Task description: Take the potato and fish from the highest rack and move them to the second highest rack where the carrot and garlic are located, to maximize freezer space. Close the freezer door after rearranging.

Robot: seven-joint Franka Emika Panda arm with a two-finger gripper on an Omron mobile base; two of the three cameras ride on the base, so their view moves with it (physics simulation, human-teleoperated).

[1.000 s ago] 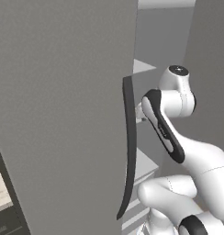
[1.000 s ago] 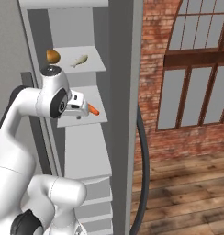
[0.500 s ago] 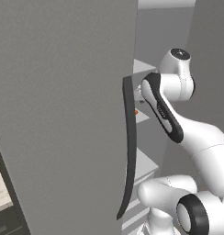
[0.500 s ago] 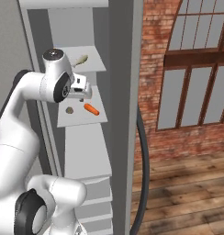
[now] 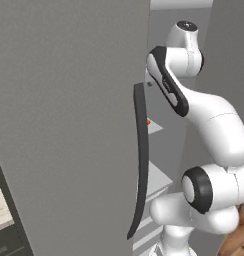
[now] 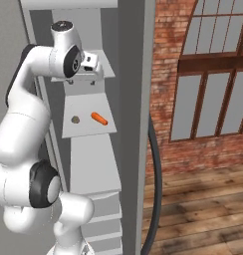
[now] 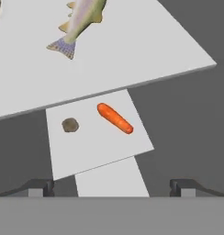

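Hovering gripper (image 7: 111, 186), jaws spread wide, grasping nothing, above the highest rack (image 7: 146, 50) where the fish (image 7: 79, 23) lies; carrot (image 7: 114, 118) and garlic (image 7: 70, 125) on the second highest rack (image 7: 109, 149).

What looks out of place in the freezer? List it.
Nothing is spilled or damaged. The fish lies flat on the top rack; the carrot and a small brown lump lie apart on the rack below. The door stands open, and the open fingers hold nothing.
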